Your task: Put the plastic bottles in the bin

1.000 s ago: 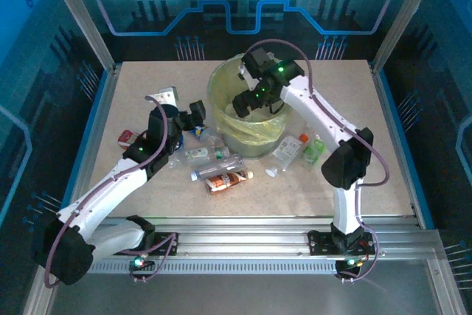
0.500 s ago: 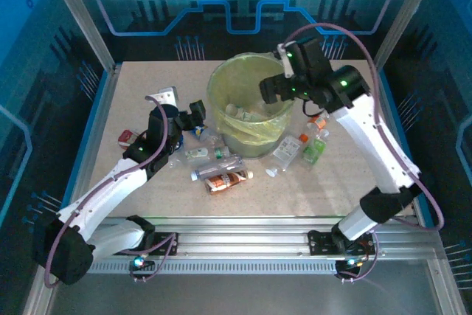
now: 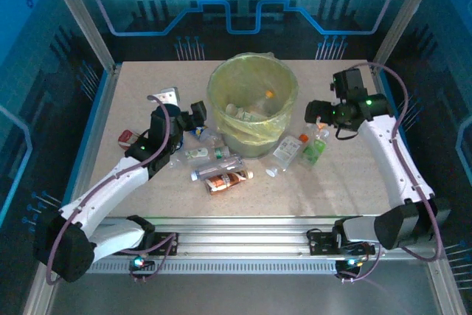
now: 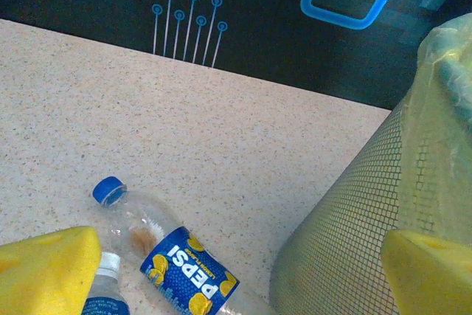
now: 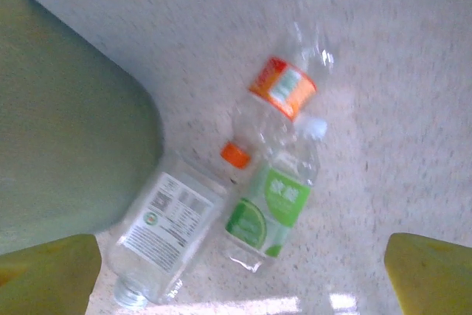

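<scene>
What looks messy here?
Several bottles lie tipped on their sides on the table beside the bin, like the Pepsi bottle and green-labelled bottle. The white-labelled bottle seems to lack its cap.

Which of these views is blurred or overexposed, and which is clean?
Right wrist: soft and washed out, the green-label bottle smeared, bright glare on the table at the bottom edge. Left wrist: sharp, the label on the Pepsi bottle readable. Top external: crisp, blue-tinted surround.

The bin (image 3: 251, 138) is standing on the worktop (image 3: 332, 182), a few bottles (image 3: 247, 113) lying in it. A cluster of bottles (image 3: 220, 167) is lying before it, three more bottles (image 3: 299, 147) just right.
</scene>
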Action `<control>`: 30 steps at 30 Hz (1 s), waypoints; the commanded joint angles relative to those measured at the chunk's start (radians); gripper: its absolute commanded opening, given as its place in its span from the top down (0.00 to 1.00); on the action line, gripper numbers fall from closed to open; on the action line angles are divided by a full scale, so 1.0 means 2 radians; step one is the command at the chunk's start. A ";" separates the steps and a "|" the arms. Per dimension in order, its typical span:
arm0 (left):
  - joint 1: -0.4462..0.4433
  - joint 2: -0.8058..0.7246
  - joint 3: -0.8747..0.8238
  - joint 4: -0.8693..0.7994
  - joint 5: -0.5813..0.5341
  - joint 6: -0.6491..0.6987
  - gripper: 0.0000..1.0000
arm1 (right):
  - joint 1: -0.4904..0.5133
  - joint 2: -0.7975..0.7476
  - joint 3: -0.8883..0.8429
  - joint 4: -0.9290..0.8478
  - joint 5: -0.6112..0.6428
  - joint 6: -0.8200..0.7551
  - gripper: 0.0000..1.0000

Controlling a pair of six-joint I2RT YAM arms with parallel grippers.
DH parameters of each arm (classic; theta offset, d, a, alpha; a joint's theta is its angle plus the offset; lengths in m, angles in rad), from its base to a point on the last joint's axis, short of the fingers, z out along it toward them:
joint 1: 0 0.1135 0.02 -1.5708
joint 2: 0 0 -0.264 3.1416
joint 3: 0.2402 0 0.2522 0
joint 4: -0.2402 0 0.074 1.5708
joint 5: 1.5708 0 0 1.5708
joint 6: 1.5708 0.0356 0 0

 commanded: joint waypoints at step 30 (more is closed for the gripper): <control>0.004 0.014 0.004 0.000 0.005 -0.019 0.01 | -0.054 0.123 -0.130 0.119 -0.040 0.064 0.00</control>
